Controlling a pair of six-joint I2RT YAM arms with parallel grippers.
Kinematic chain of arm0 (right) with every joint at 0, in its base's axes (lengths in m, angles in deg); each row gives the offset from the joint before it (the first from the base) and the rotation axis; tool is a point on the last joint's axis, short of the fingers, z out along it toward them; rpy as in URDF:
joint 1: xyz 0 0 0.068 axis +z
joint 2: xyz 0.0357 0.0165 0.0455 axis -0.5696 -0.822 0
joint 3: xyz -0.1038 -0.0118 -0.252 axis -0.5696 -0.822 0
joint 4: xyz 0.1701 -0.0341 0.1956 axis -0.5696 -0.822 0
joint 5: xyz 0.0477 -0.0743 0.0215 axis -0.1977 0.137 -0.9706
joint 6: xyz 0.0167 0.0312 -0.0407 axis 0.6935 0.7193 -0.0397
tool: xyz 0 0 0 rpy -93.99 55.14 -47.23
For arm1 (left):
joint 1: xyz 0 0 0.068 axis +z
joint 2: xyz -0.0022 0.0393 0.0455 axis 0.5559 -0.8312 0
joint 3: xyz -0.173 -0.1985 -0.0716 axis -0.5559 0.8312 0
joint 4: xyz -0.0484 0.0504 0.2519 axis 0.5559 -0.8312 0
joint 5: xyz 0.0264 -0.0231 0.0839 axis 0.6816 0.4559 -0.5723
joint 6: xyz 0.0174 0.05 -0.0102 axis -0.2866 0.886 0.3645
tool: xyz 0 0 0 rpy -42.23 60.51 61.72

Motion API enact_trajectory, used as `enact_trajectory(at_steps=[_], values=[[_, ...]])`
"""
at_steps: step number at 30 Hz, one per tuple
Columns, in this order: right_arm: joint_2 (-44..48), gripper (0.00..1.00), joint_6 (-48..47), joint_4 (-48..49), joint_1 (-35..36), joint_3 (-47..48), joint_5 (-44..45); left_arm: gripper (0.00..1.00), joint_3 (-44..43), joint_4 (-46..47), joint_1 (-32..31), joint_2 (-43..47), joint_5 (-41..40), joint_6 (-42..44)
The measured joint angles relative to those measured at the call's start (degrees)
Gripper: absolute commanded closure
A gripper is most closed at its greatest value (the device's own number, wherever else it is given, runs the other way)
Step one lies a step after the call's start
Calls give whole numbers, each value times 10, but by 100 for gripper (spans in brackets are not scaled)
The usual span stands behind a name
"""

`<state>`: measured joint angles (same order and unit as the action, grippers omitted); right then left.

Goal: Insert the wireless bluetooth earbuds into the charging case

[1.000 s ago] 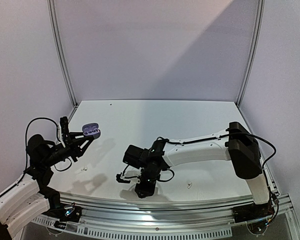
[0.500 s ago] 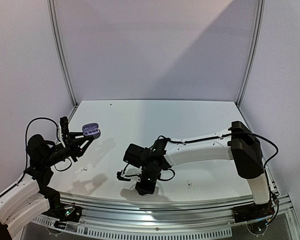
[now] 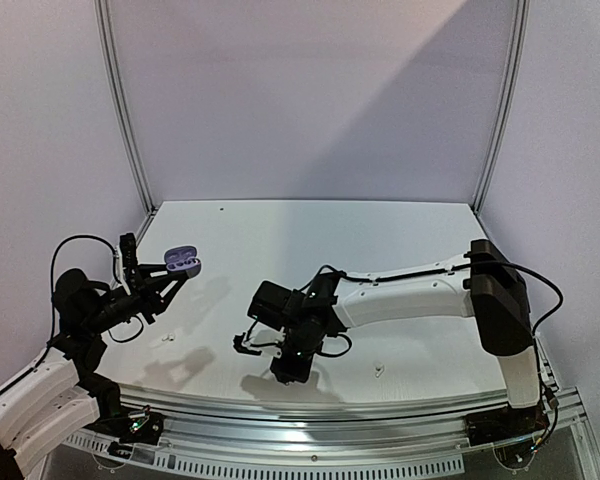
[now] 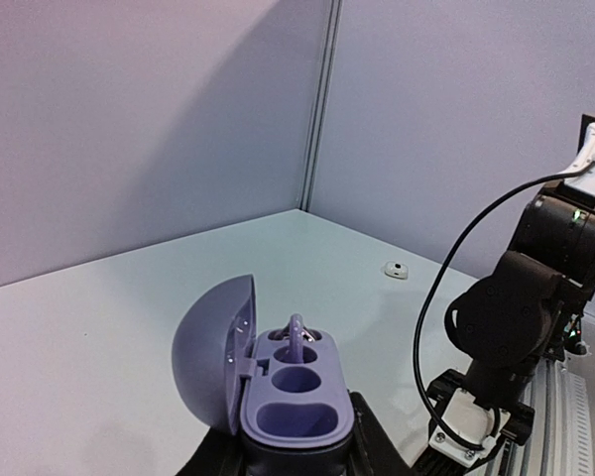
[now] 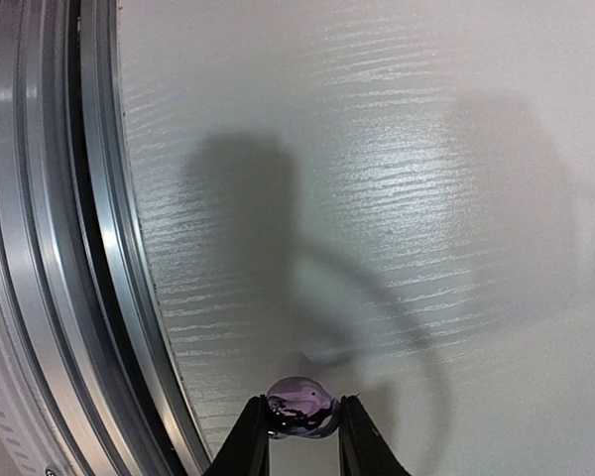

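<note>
The right pincer (image 5: 302, 424) is pinching a glossy, dark purplish earbud (image 5: 299, 406), one finger on each side, at the bottom centre of its wrist view. It sits right at the white table (image 5: 426, 149); I cannot tell whether it has lifted off the surface.

The left pincer (image 4: 296, 451) is clamped on the base of the lilac case (image 4: 296, 402). It holds the case up in the air at the left of the overhead view, with the lid swung open.

A seated earbud (image 4: 297, 335) stands in the far socket and the socket next to it looks empty. I judge this case about half done: one bud is in, and one is gripped but not yet carried over and set in.

A small white piece (image 4: 396, 270) lies on the table right of centre in the left wrist view, well apart from both pincers.

Possible hindrances are the metal rail (image 5: 40, 248), close at the left of the right wrist view, and the loose black cable (image 4: 421, 307) looping off the right arm.
</note>
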<state>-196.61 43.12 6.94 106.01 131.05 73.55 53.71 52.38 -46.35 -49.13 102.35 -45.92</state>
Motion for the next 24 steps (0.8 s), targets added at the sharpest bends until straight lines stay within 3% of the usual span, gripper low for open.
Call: enact_trajectory(at_steps=[9, 17, 24], values=[[0, 89, 1, -3, -1, 0, 24, 100, 0, 0, 0, 0, 0, 0], [19, 89, -14, -15, -2, 12, 123, 100, 0, 0, 0, -7, 7, 0], [75, 89, -72, -24, -2, 148, 218, 100, -19, -14, -32, -43, 14, 24]])
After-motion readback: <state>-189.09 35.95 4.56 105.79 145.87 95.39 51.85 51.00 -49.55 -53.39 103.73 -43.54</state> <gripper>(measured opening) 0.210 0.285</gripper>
